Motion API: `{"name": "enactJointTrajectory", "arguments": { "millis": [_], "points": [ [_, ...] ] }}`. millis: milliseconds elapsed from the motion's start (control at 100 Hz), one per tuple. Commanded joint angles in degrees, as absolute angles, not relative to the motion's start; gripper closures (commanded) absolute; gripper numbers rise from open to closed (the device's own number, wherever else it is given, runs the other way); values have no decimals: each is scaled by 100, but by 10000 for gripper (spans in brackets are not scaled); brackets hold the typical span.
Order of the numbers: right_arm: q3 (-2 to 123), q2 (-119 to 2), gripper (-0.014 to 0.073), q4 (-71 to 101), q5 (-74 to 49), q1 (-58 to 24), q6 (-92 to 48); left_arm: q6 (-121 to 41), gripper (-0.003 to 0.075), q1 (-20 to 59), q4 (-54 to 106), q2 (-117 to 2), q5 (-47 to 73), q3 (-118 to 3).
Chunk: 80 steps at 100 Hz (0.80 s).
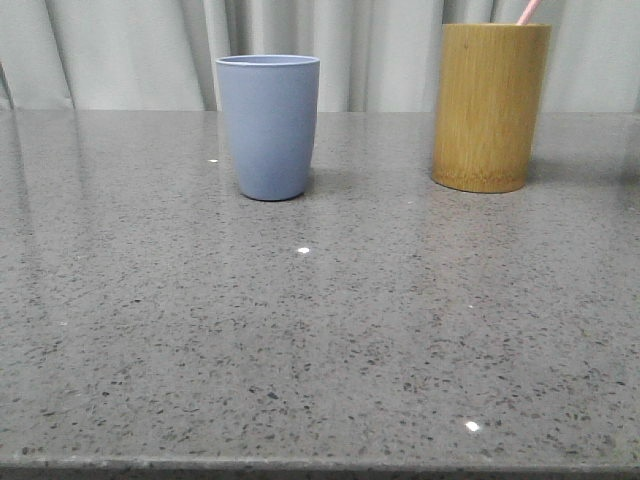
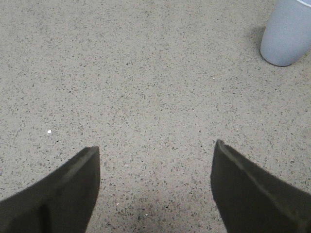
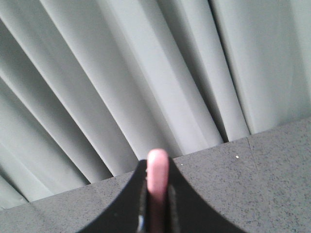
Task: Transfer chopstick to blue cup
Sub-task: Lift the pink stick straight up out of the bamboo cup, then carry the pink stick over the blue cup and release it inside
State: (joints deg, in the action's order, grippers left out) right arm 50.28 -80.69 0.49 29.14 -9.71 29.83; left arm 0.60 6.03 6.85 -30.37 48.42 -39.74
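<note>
The right gripper [image 3: 156, 204] clamps the pink chopstick [image 3: 158, 170] between its fingers, its tip above the bamboo holder [image 1: 490, 105]. Left gripper [image 2: 155, 187] spread, empty. Next: carry it over the blue cup [image 1: 268, 125].

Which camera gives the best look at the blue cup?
The front view: the blue cup stands whole and upright on the table. The left wrist view catches just its lower part at the frame's corner.

I see the blue cup [image 1: 268, 125] in matte pale grey-blue; the bamboo holder [image 1: 489, 105] yellow-brown; the chopstick [image 3: 158, 182] pale pink; the table [image 1: 320, 340] speckled grey; the curtain [image 3: 146, 73] plain light grey.
</note>
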Motion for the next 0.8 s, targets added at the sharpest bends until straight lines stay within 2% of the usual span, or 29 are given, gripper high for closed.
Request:
{"name": "enactJointTrajectory", "arguments": {
  "millis": [0, 210, 540, 790],
  "points": [
    [5269, -7765, 653, -98, 3310, -988, 2959, 127, 246, 590, 711, -3057, 4490, -4115],
    [5771, -7555, 653, -428, 2782, -988, 2959, 127, 246, 590, 711, -3057, 4490, -4115],
    [7335, -7181, 653, -885, 912, -1029, 2959, 127, 246, 590, 711, -3057, 4519, -4115],
    [7956, -7222, 653, -885, 512, -1826, 2959, 127, 246, 590, 711, -3057, 4528, -4115]
  ]
}}
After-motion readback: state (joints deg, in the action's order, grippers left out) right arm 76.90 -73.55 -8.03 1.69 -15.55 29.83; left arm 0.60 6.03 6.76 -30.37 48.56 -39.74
